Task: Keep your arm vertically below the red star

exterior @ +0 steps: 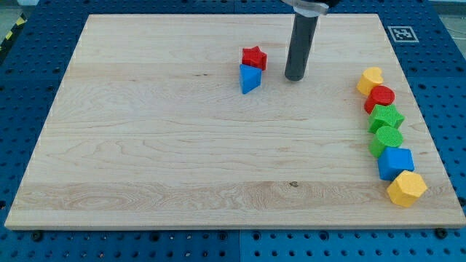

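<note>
The wooden tabletop (160, 145) carries eight blocks. Far from the viewer, near the middle, the red star (254, 57) touches the blue triangle (249, 78). Along the right edge lie a yellow heart (369, 79), red cylinder (380, 97), two green blocks (385, 117) (386, 139), blue block (395, 161), yellow hexagon (406, 188).

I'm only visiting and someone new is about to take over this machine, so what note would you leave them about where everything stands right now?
My tip: down on the board, to the view's right of the red star, apart from it, touching no block.
Job's things: the red star sits near the view's top centre, with the blue triangle right against its lower edge.
Other blocks: a column along the view's right edge, top to bottom yellow heart, red cylinder, two green blocks, blue block, yellow hexagon.
Done: nothing yet.
Left: bring my tip below the star, probably skirting the blue triangle.
</note>
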Tool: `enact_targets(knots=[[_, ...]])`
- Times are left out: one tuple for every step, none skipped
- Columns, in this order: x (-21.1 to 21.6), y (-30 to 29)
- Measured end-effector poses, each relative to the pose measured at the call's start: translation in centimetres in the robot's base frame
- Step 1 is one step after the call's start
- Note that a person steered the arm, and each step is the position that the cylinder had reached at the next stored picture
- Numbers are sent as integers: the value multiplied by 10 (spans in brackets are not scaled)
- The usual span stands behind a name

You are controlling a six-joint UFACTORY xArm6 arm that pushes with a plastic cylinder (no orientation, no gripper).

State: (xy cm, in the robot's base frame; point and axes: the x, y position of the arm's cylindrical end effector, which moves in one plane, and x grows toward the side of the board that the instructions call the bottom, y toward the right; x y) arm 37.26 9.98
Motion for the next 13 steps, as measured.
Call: enact_targets(knots=[[22, -7], [39, -11], [63, -15], [70, -15], [71, -16], [76, -22], [76, -22], [76, -22], [76, -22], [80, -24], [90, -33], [92, -34], [92, -39]])
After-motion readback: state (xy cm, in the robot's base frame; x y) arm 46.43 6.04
